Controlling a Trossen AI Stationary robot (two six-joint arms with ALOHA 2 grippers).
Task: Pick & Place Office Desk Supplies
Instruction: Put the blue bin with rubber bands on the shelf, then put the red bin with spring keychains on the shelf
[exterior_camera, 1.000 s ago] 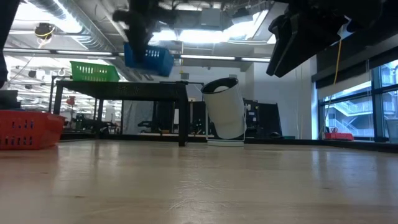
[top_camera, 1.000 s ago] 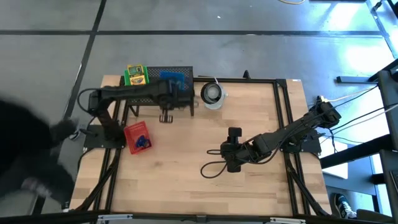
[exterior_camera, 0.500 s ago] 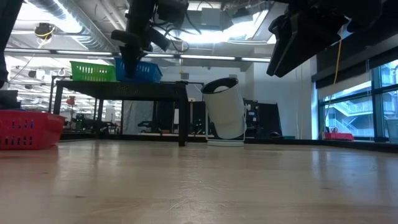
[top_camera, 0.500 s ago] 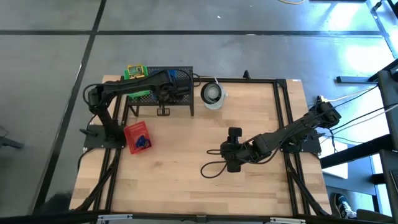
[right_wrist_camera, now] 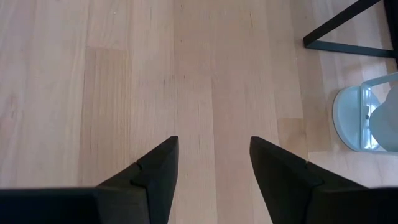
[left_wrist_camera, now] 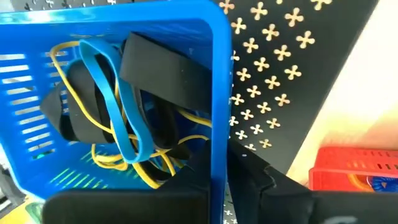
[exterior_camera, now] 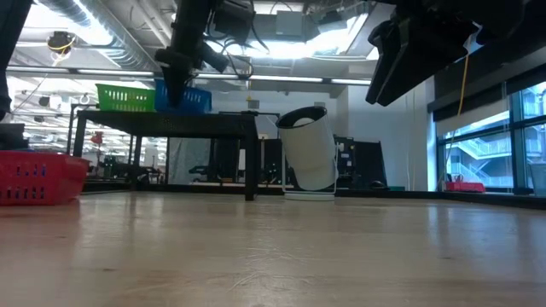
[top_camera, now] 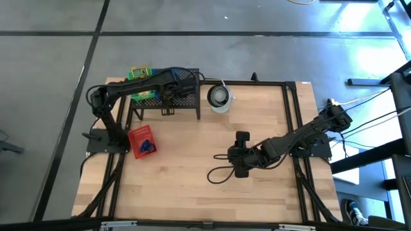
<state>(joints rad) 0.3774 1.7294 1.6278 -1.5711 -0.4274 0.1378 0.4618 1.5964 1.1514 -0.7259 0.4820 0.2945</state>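
Note:
A blue plastic basket holds blue and yellow rubber bands and wide black straps. It stands on top of the black mesh rack, beside a green basket with a yellow-green crayon box. My left gripper reaches over the rack and is shut on the blue basket. My right gripper hangs open above bare table, near the table's middle. My left gripper pinches the blue basket's side wall at the rim, one finger inside the basket and the other outside. It comes from above, slanting down. The basket's bottom sits on the rack top, roughly level.
A red basket with something blue in it stands on the table near the left arm's base. The round white cup-like object stands right of the rack. A black cable loop lies by the right arm. Bare wood fills the near half.
My left gripper has carried the blue basket down and toward the table's left and far edge. A second ago the basket hung clear above the rack; now it rests on the rack top next to the green basket. The right arm has kept still.

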